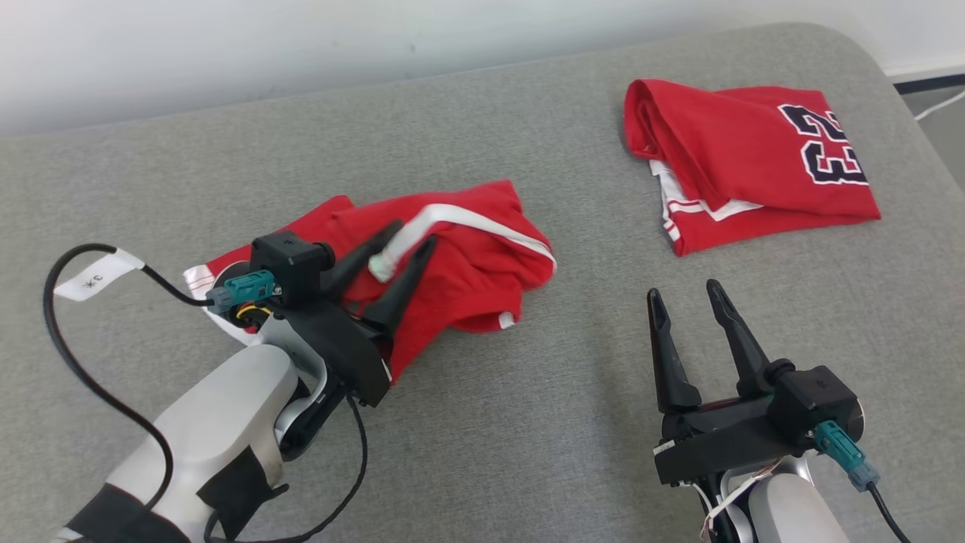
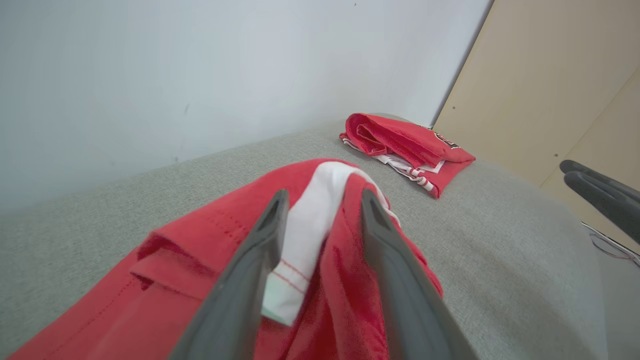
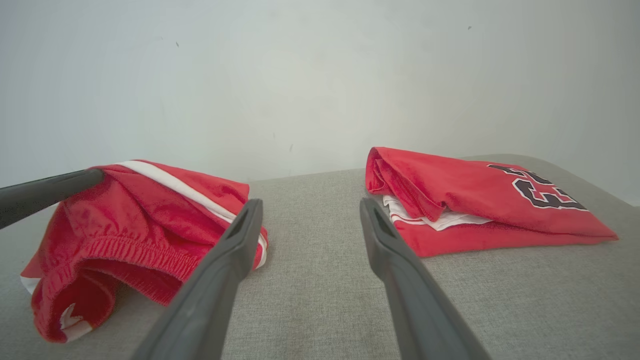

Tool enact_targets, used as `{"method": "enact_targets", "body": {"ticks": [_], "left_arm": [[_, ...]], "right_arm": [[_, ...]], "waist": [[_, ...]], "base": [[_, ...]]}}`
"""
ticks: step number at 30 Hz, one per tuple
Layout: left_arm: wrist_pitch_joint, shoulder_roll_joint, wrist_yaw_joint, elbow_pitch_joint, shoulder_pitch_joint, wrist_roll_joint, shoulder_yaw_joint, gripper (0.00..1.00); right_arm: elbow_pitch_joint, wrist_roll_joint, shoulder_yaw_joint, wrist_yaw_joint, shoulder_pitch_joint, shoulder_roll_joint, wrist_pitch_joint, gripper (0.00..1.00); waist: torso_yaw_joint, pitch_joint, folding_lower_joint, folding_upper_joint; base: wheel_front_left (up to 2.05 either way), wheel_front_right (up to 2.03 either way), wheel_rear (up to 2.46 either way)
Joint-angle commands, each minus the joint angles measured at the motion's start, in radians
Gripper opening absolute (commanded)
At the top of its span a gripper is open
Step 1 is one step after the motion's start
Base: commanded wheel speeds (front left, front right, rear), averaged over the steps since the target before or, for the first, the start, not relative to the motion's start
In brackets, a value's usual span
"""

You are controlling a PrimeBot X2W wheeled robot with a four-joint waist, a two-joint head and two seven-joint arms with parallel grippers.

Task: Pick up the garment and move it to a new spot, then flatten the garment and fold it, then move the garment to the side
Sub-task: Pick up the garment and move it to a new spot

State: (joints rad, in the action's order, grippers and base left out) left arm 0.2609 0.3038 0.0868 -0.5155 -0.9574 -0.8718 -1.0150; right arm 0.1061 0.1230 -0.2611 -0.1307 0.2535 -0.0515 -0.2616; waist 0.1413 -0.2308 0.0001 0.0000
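Head view: a grey, coarsely woven upholstered surface with a rounded far-right corner is seen against a pale, plain wall. A strip of floor is visible past its right edge. In the left wrist view, a tan wooden panel is seen to the right of the wall.

At the far left, a black cable carrying a white tag is looped over the surface and plugged in by the wrist. Just right of it, the left gripper is laid over the red shorts. These lie crumpled in a low hump on the left half of the surface. The jaws are parted, and a white band of the shorts is draped loosely between the fingers, not pinched. The cloth is soft and matte, with a white side stripe and a gathered elastic waistband.

Right of the shorts, and apart from them, the right gripper is held above bare upholstery with its tapered dark fingers spread wide and nothing between them.

At the far right, near the back edge, a red jersey is folded flat. Its dark, white-edged number faces up, and white trim shows at the fold.
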Motion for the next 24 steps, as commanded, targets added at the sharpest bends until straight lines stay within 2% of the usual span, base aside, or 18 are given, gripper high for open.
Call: {"method": "enact_targets", "body": {"ticks": [1, 8, 14, 17, 24], "left_arm": [[0.005, -0.003, 0.004, 0.000, 0.019, 0.021, 0.017, 1.00], [0.005, -0.028, -0.004, 0.075, 0.101, 0.115, 0.139, 1.00], [0.005, -0.011, -0.066, 0.198, 0.217, 0.261, 0.271, 1.00], [0.005, -0.007, -0.098, 0.279, 0.318, 0.327, 0.378, 1.00], [0.005, -0.008, -0.123, 0.389, 0.487, 0.419, 0.561, 1.00]], "right_arm": [[0.000, 0.004, 0.002, 0.000, -0.005, 0.002, -0.004, 1.00], [0.006, -0.002, 0.015, 0.000, -0.019, 0.001, -0.004, 1.00], [0.006, -0.003, 0.025, 0.000, -0.041, 0.001, -0.004, 1.00], [0.006, -0.005, 0.034, 0.000, -0.048, 0.001, -0.004, 1.00], [0.012, -0.008, 0.040, 0.000, -0.068, 0.001, -0.004, 1.00]], "waist": [[-0.010, 0.003, -0.0001, 0.0000], [-0.052, 0.028, -0.0001, 0.0000], [-0.089, 0.049, -0.0001, 0.0000], [-0.110, 0.062, -0.0001, 0.0000], [-0.144, 0.095, -0.0001, 0.0000]], "base": [[0.00, 0.00, 0.00], [0.00, 0.00, 0.00], [0.00, 0.00, 0.00], [0.00, 0.00, 0.00], [0.00, 0.00, 0.00]]}}
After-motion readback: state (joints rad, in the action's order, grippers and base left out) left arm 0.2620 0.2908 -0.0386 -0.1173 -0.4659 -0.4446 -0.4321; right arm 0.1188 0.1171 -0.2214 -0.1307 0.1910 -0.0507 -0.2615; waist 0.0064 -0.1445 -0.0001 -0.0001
